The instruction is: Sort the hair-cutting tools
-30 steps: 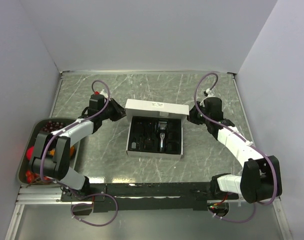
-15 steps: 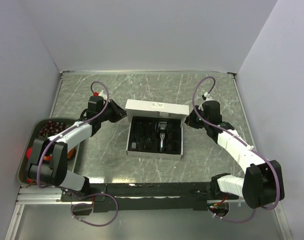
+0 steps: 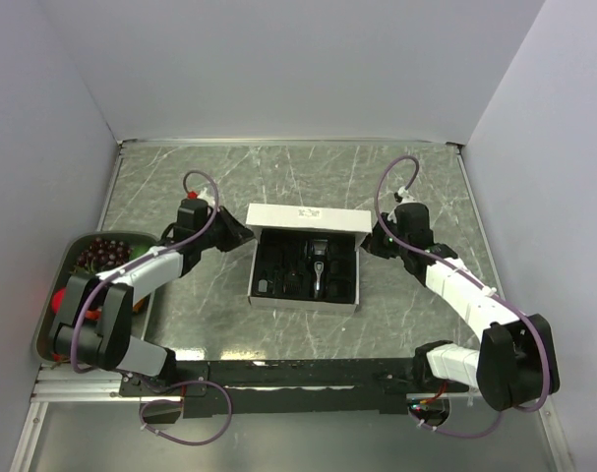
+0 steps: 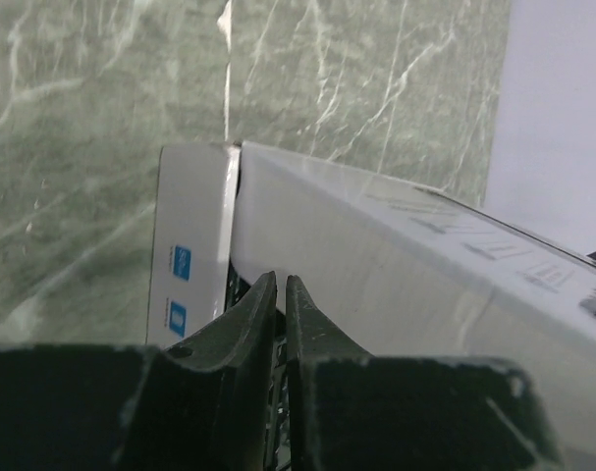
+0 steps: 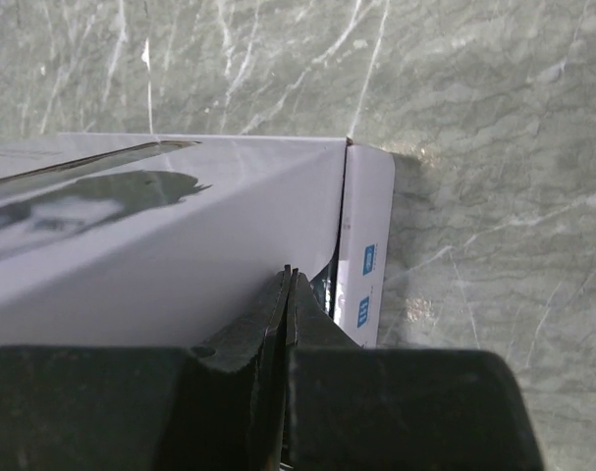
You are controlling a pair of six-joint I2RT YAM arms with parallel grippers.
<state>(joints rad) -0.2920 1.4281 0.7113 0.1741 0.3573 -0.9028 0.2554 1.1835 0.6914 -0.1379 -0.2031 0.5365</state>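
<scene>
The open white box lies mid-table with a black insert holding the black-and-silver hair clipper and small black pieces that I cannot tell apart. Its white lid stands tilted up along the far side. My left gripper is shut, its tips against the lid's left rear corner. My right gripper is shut, its tips against the lid's right rear corner. Neither holds anything. The coiled cable is not visible.
A metal tray with dark grapes and other colourful fruit sits at the left edge, beside the left arm. White walls enclose the table on three sides. The box's side flap with blue marks shows in both wrist views.
Both grippers have stayed at the lid's rear corners. The lid has tipped up more steeply and looks narrower from above.
</scene>
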